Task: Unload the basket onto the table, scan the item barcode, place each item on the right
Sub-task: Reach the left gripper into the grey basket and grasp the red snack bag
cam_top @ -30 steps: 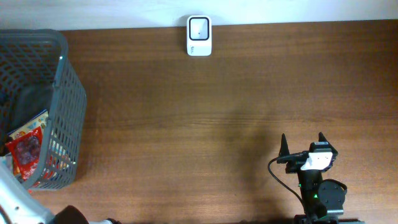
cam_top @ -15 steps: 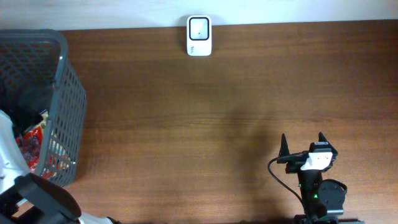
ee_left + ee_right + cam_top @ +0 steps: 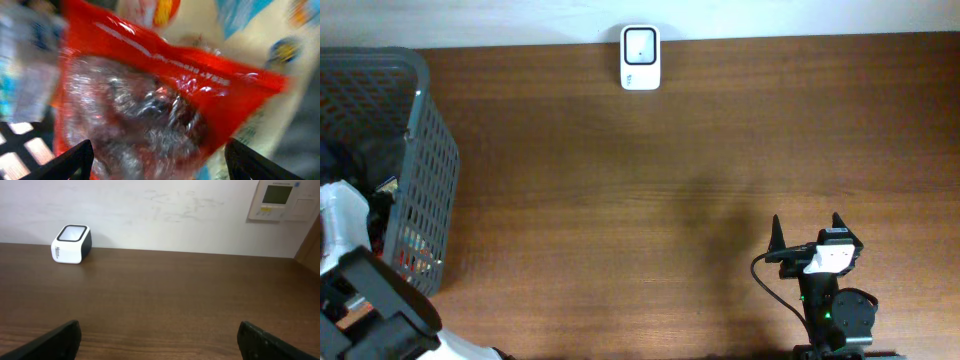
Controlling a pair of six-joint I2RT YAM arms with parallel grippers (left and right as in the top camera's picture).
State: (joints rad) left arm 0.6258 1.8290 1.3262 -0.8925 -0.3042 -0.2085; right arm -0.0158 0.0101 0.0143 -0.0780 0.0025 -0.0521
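Your left gripper (image 3: 160, 167) is hanging inside the grey plastic mesh basket (image 3: 430, 150) at the table's 9 o'clock edge. Its fingers (image 3: 80, 157) are spread wide, and the crinkled red snack packet with a clear window (image 3: 165, 100) is lying blurred between them among other wrappers. At 5 o'clock, your right gripper (image 3: 805, 232) is resting spread wide over the brown wooden table (image 3: 620, 200). The small white box-shaped barcode scanner (image 3: 640, 58) is sitting at 12 o'clock, well apart from both.
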